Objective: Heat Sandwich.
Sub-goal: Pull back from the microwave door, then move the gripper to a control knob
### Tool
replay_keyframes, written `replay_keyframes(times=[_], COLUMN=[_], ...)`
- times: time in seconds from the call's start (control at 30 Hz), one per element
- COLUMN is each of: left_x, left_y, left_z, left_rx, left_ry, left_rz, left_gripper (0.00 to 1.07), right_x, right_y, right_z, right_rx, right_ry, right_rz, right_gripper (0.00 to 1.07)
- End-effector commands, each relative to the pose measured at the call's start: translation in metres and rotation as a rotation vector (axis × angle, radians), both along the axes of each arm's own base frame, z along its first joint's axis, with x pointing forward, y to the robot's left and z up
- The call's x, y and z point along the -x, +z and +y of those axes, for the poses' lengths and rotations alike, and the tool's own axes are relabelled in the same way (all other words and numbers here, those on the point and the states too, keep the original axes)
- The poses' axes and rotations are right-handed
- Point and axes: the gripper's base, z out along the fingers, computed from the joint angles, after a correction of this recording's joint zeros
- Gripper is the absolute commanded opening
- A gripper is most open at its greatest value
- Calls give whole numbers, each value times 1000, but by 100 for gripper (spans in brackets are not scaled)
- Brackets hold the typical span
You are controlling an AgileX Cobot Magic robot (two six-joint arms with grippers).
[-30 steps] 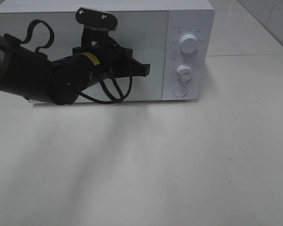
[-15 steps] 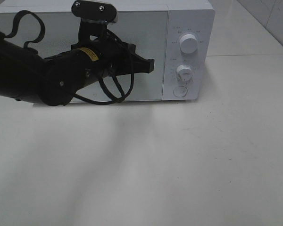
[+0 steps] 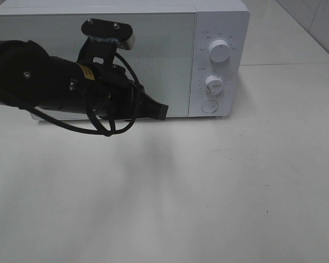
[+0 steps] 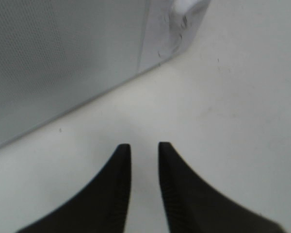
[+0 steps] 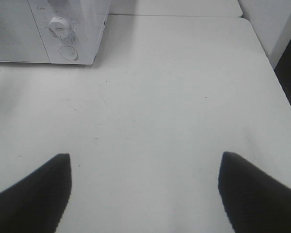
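Hovering before the closed microwave door (image 3: 164,49), left gripper (image 4: 144,145) slightly parted

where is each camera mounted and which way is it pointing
Exterior high: mounted high in front, looking down at the microwave and table; shows the left arm and left gripper.
Left wrist: on the left arm, looking past the left gripper, slightly open, at the microwave's lower front edge and the table.
Right wrist: on the right arm, looking over the open right gripper across the table toward the microwave's control panel.
Shared: all three show microwave and table.
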Motion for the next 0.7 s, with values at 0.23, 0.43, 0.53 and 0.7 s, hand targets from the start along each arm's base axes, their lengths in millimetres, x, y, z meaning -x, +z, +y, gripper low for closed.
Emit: replay_keyframes(times=[0.23,0.43,0.53,0.7], left_x=[28,46,46,41], left_y=[19,33,39,46], left_z=[14,29,43,72], left_rx=[-101,-186,-197,-198], left_ry=[-89,-141,-115,-13], left_rz=[168,269,317,416], left_gripper=[99,99,99,99], right_x=[4,4,4,4], right_y=[1,1,1,1], right_z=[0,0,0,0], right_rx=[-11,-12,-12,-12], right_ry=[-9,-9,-9,-9], right_rz=[-38,-38,-38,-38], right_gripper=[75,75,75,75])
